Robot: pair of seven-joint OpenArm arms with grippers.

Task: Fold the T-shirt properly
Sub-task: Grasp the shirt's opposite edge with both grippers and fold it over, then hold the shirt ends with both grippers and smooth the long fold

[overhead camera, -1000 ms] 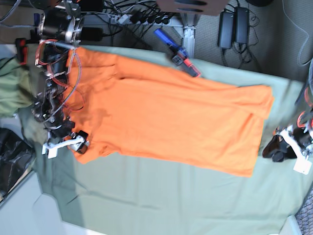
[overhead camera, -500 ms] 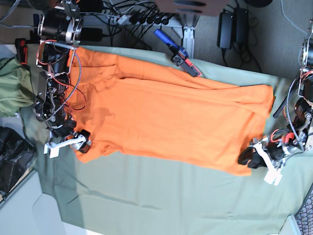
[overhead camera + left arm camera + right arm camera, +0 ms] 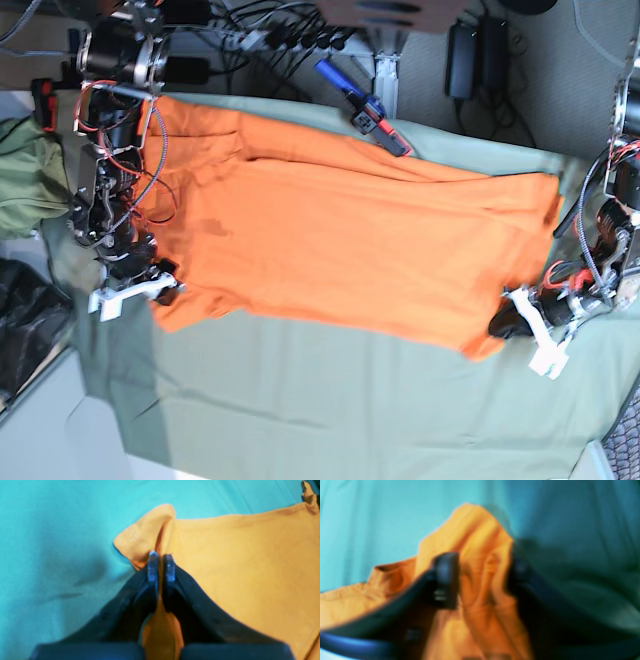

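Orange T-shirt point(image 3: 340, 240) lies spread across the table point(image 3: 330, 410). Left gripper point(image 3: 161, 560) is pinched tight on the hem corner; right gripper point(image 3: 480, 580) straddles the sleeve, jaws apart. Next it probably needs to clamp, then both lift together.

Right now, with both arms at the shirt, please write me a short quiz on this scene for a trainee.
1. True or false: the left pincer is shut on a fold of the T-shirt.
2. What lies under the T-shirt? A: grey-green table cloth; B: bare wood; C: white paper.
3. Fill in: the garment at the base view's left edge is ___ in colour.
Key: 1 true; 2 A; 3 olive green.
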